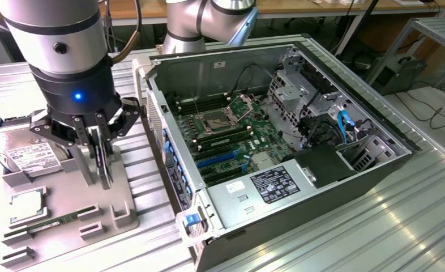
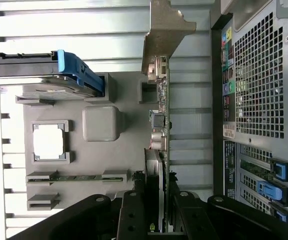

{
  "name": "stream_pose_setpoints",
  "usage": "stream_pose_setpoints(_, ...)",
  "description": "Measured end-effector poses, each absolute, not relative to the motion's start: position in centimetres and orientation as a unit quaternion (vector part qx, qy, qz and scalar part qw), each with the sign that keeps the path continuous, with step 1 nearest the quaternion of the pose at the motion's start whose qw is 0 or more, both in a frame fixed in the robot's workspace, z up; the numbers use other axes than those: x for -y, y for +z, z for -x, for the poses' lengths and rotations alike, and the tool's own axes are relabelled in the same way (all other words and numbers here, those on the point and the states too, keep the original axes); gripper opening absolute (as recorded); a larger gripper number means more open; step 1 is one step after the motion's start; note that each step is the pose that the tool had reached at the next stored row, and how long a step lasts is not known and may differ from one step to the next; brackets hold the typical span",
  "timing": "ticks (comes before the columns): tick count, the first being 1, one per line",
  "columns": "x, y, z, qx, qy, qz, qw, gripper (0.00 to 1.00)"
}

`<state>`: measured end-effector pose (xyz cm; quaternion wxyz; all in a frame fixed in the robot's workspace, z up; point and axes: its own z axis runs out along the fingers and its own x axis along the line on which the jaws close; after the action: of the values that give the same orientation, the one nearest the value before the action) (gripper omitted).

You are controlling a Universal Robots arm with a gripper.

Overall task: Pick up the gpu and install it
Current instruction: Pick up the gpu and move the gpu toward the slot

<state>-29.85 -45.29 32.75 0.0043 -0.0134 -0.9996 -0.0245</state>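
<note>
1. Exterior view — a ribbed metal tabletop [image 1: 373,226] carries an open computer case [image 1: 321,215] at the exterior view's right, its motherboard [image 1: 245,136] exposed.
2. The arm [image 1: 56,45] hangs over a grey parts tray [image 1: 116,209] just beside the case, at the exterior view's left.
3. A hard drive [image 1: 26,156] rests at the tray's edge toward the exterior view's left.
4. The gpu [image 1: 106,164] stands on edge above the tray, clamped in the pincer [image 1: 98,153]. In the wrist view its silver bracket [image 2: 165,25] points away from the pincer.
5. A processor chip [image 1: 28,207] and a memory stick [image 1: 48,224] lie in tray slots — both apart from the pincer.
</note>
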Motion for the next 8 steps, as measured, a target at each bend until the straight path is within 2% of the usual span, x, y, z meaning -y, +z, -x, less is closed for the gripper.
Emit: stream_pose_setpoints(8, 45.29, 33.41, 29.85, 1.0, -0.024, 0.013, 0.005, 0.27)
